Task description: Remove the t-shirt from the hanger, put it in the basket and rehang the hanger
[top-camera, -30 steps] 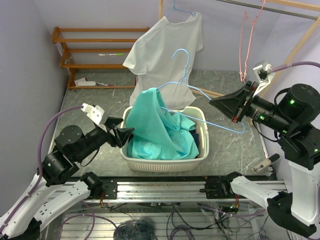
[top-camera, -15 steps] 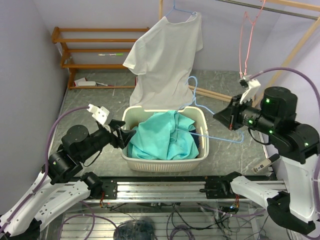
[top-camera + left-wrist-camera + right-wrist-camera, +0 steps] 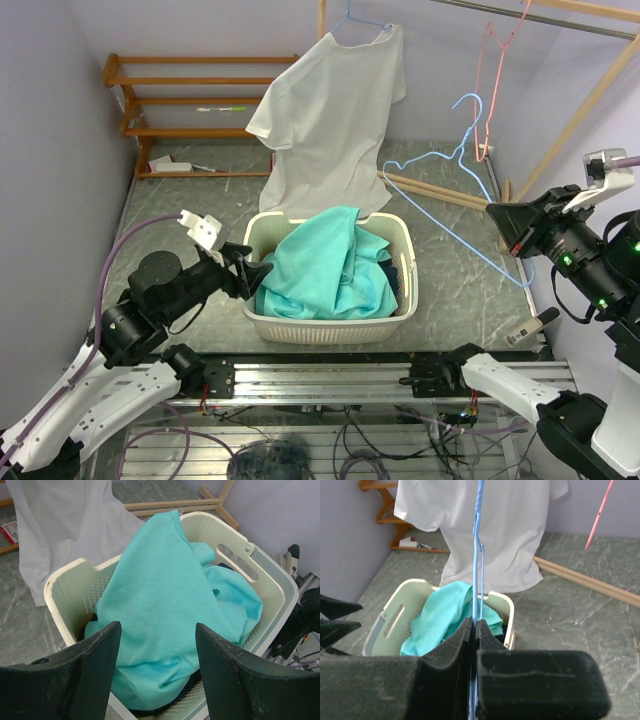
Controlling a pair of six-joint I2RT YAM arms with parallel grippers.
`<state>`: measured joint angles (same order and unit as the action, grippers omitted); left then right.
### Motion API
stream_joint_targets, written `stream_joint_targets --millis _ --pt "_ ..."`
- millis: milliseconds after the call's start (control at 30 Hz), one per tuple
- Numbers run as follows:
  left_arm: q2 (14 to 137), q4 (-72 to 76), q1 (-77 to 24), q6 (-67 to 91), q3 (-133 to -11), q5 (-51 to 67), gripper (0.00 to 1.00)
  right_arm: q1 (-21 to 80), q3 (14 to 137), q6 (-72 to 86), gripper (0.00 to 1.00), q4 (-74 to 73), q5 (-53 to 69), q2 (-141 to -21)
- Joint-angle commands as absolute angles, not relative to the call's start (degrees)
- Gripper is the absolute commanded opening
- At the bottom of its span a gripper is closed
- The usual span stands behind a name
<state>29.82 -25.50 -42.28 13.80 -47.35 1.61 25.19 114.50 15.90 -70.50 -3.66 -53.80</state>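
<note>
A teal t-shirt (image 3: pixel 325 265) is seen heaped in a cream laundry basket (image 3: pixel 330 325) at the centre of the overhead view, on a grey marbled table (image 3: pixel 180 230). The shirt is bunched, with one fold standing above the basket's far rim and part of it draped toward the left wall. No hanger is seen inside it.

A blue wire hanger (image 3: pixel 466 150) is held in the air at the right of the overhead view, above the table, well apart from the basket and bare of cloth. Its hook points up and its long lower bar slants down to the right gripper (image 3: pixel 492 212). In the right wrist view the jaws are pressed together on the blue wire, which runs straight up the middle of the frame – the basket and teal shirt lie below and beyond it.

The left gripper (image 3: pixel 262 268) is placed at the basket's left rim. In its own wrist view the two dark fingers (image 3: pixel 85 675) are spread wide, with nothing between them; the teal shirt fills the basket just past them.

At the top centre a white t-shirt (image 3: pixel 330 110) is hung on its own hanger, its hem reaching down behind the basket. A pink hanger (image 3: pixel 490 70) is hung at the upper right, and a wooden rack (image 3: pixel 190 95) stands at the upper left.
</note>
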Motion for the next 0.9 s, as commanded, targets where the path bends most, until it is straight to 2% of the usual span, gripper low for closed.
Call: stream_joint_targets --millis 0,267,600,867 --pt "28.56 -25.09 -42.58 14.49 -46.76 2.11 0.72 25.40 110.23 16.56 0.00 -61.20 -5.79 -53.41" --pt "26.70 -27.27 -42.60 14.88 -46.26 1.78 0.71 25.40 96.22 14.40 0.00 -38.18 -16.78 -54.53" --pt "24.07 -28.45 -42.52 14.94 -45.53 1.05 0.72 25.31 89.01 9.37 0.00 -13.20 -25.83 -62.19" --pt "23.88 -28.74 -42.55 14.78 -45.40 1.46 0.72 25.25 88.98 2.49 0.00 -0.99 -31.82 -67.06"
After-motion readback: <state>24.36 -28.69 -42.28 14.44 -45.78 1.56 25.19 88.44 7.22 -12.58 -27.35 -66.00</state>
